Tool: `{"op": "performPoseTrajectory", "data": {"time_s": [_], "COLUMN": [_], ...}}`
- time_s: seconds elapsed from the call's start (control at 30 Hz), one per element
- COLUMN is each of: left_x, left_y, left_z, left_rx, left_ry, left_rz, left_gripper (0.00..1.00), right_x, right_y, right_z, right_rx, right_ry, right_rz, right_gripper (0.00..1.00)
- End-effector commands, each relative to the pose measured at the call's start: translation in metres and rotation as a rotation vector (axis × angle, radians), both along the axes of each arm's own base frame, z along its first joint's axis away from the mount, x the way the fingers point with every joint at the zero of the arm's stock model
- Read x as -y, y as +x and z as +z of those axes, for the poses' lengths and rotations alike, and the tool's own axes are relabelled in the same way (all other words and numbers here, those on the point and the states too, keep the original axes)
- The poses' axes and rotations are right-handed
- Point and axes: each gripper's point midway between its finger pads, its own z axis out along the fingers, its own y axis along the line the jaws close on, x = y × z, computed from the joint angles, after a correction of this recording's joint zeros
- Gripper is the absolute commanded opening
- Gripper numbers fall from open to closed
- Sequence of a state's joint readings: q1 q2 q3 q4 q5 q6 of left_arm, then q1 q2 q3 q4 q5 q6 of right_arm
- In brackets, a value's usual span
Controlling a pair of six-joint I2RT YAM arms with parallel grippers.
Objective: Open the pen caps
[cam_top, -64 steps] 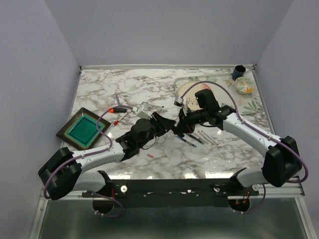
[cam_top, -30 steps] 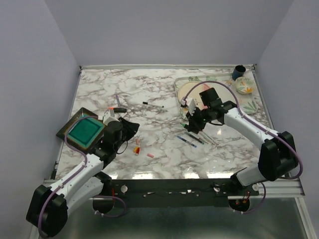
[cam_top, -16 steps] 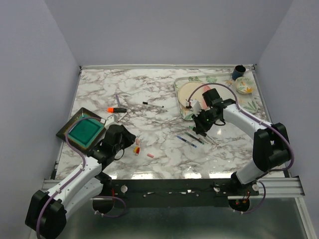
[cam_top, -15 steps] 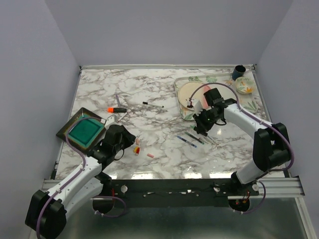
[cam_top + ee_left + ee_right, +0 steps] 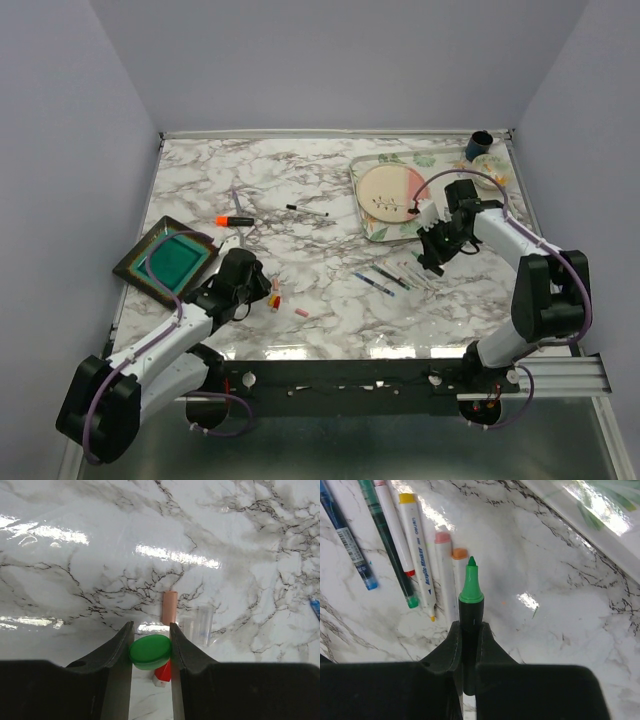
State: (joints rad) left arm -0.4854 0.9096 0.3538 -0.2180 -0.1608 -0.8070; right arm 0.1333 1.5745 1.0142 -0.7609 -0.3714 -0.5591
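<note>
Pen caps [image 5: 273,293] lay loose in a small red-and-yellow cluster on the marble table [image 5: 200,180], just beside your left gripper [image 5: 150,636]. That gripper was clamped on a green cap [image 5: 150,651], squeezed between its two fingers and held low over the table. Directly under it, the left wrist view showed a red piece [image 5: 162,672], partly hidden. A little beyond the fingertips lay a pink cap [image 5: 169,608] on its side. A clear cap [image 5: 201,625] sat just to its right, and the two seemed not to touch.

Your right gripper [image 5: 470,630] was closed on a green-tipped marker [image 5: 470,592], and its bare nib pointed away from the wrist. Beyond it on the table, a row of pens [image 5: 395,535] lay side by side: a blue one, a green one, and white-bodied ones with red, yellow, pink and orange ends. You could not tell from that view whether those coloured ends were caps. An edge of the floral tray [image 5: 600,535] crossed the upper right of that view.

In the top view, a black marker [image 5: 240,220] lay well apart at the left with its orange cap [image 5: 220,220] on, near a green square dish [image 5: 170,262]. A thin black pen [image 5: 307,211] lay between that marker and the tray, which carried a round plate [image 5: 385,188].
</note>
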Motion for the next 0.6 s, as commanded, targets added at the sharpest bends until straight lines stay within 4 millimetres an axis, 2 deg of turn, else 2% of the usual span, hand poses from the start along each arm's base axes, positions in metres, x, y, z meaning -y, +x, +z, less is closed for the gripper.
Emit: {"op": "performPoseTrajectory", "data": {"time_s": [0.0,0.27,0.57], "left_x": [0.006,0.007,0.010], "left_y": [0.007,0.004,0.002], "left_z": [0.005,-0.007,-0.013], "left_rx": [0.008,-0.032,-0.054], "left_ry": [0.008,0.022,0.020], "left_rz": [-0.043,-0.060,-0.076], "left_gripper": [0.07,0.13,0.22], "right_x": [0.007,0.010,0.007], "right_y": [-0.007,-0.009,-0.013], "right_z": [-0.004,-0.016,-0.023], "right_rx": [-0.034,-0.094,-0.140], "right_ry": [0.005,0.010,0.036], "right_rz": [0.000,0.000,0.007], "right_gripper": [0.12,0.15,0.25]}}
